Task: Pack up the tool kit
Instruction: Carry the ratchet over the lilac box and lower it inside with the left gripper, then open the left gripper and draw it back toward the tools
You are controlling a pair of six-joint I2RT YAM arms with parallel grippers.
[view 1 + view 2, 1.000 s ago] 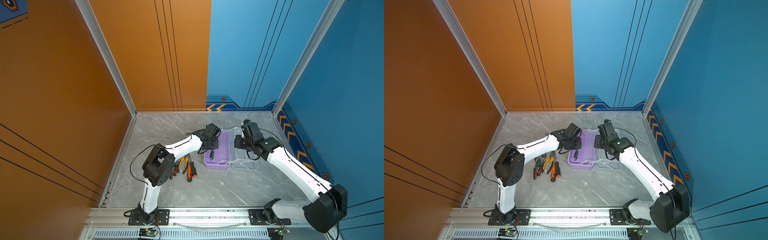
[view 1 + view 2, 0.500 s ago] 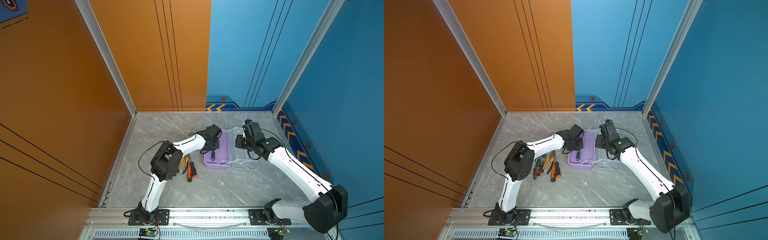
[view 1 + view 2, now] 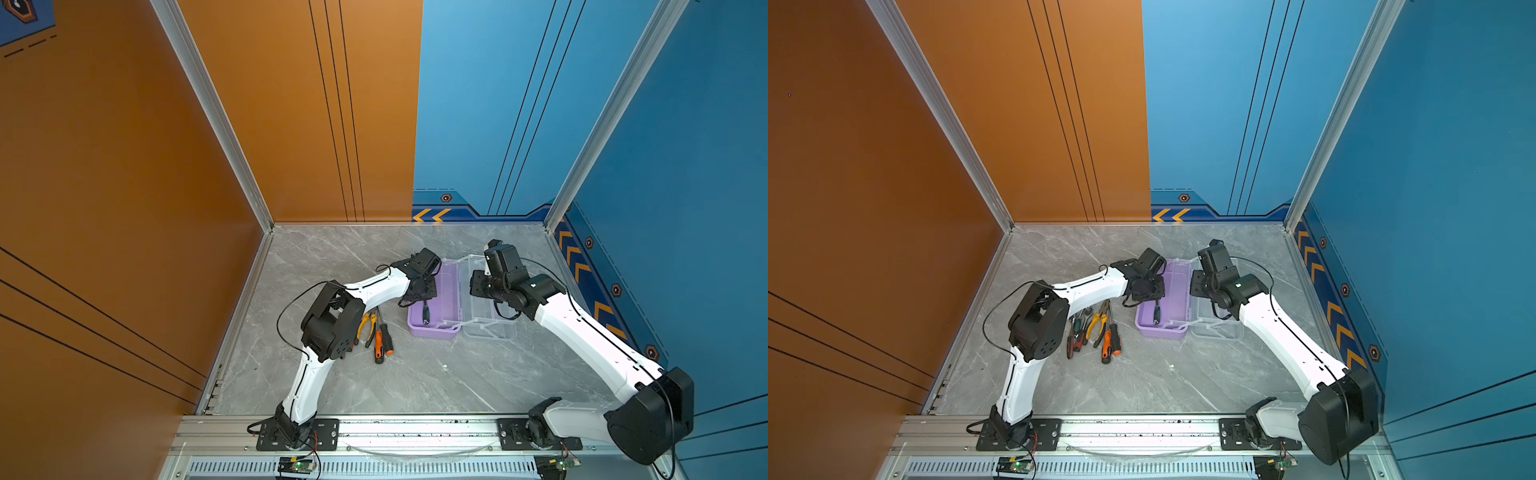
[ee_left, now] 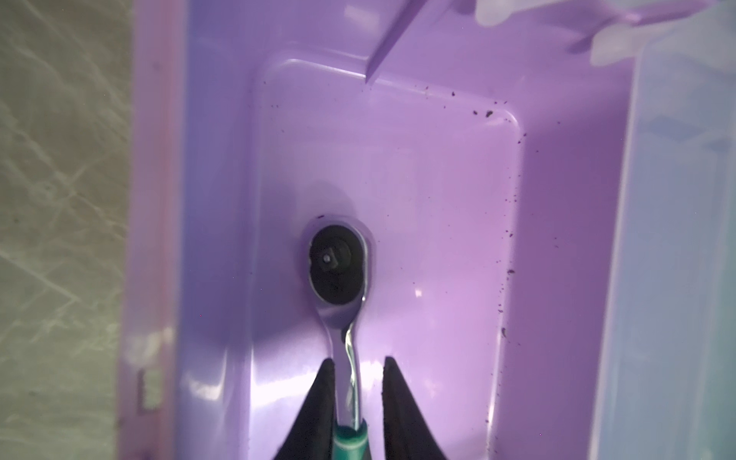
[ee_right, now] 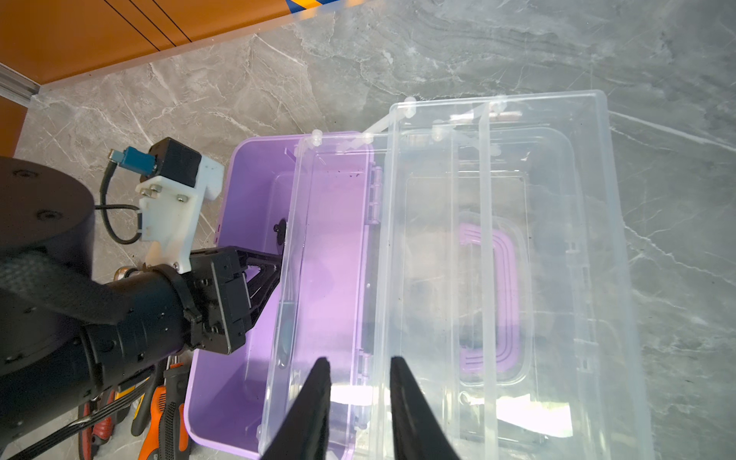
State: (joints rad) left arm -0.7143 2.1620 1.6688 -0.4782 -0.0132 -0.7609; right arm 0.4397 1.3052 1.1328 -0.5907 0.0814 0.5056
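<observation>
Steel ratchet wrench [image 4: 337,263] lies inside the lilac plastic case [image 4: 438,179], at my left hand [image 4: 357,360].
Left hand slightly spread, shaft between its fingers, head just ahead on the case floor. My right hand [image 5: 360,360] stands over the clear plastic lid [image 5: 557,239]; I cannot tell its grip.

There we had them: left arm [image 3: 374,291] and right arm [image 3: 590,336], white-shelled, with chunky black joint housings [image 3: 332,328]. We caught a white camera bracket [image 5: 175,207] with silver screws [image 5: 181,197], a blue plug [image 5: 135,161] and a black cable [image 5: 103,199]. The left gripper [image 4: 357,358] ended in black tapered fingers [image 4: 314,410].
</observation>
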